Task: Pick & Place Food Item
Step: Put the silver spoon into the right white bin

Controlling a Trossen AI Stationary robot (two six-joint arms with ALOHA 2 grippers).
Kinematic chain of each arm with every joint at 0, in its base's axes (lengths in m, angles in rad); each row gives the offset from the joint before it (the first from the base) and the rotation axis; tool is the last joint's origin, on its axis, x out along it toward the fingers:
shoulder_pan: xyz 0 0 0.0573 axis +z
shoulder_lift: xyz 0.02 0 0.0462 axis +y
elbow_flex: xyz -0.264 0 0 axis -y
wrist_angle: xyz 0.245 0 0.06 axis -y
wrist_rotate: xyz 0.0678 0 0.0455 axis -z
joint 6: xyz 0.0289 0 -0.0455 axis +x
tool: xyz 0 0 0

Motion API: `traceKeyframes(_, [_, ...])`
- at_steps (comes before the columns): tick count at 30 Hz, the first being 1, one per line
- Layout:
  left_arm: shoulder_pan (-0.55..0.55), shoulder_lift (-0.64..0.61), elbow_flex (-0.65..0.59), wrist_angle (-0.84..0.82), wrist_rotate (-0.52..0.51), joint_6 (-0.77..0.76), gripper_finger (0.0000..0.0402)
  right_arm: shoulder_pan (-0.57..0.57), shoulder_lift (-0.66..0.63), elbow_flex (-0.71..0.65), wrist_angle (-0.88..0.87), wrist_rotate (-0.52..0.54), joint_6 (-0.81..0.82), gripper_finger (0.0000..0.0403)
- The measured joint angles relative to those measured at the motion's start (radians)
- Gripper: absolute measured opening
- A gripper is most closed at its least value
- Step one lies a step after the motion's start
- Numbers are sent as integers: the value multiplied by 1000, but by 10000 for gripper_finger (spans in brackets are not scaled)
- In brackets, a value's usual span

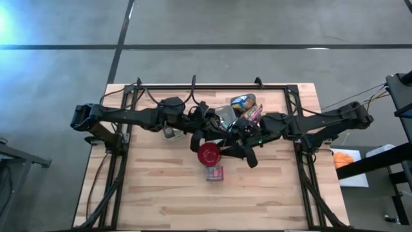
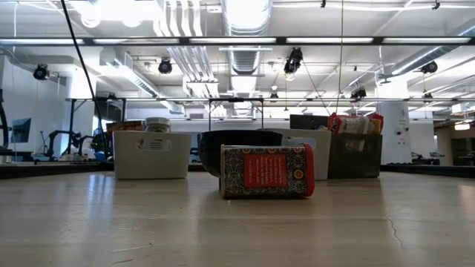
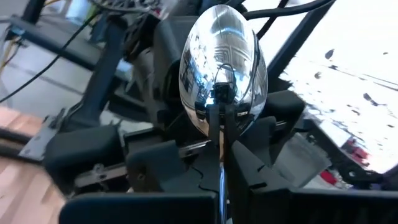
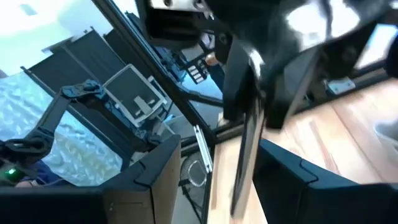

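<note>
- From my remote station, both arms meet over the middle of the desk, raised above its surface.
- My left gripper is closed on the thin handle of a shiny metal spoon, its bowl out ahead of the fingers.
- My right gripper holds nothing yet; its partly parted fingers are around the end of the spoon's handle.
- A red patterned tin lies on its side near the desk's centre, just in front of a red bowl.
- Bins stand along the far edge.
</note>
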Motion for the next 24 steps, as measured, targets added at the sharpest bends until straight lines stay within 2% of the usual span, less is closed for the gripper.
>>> traceKeyframes(5, [1,-2,0,48,50,1,0,0,33,80,-77,0,-39,150])
traceKeyframes(13, [1,-33,0,55,90,0,0,0,50,147,-153,-11,-84,29])
traceKeyframes(19, [3,-47,0,54,94,-16,5,2,50,167,-158,-8,-84,15])
traceKeyframes(24, [3,-50,0,26,100,-66,48,2,49,171,-166,14,-75,9])
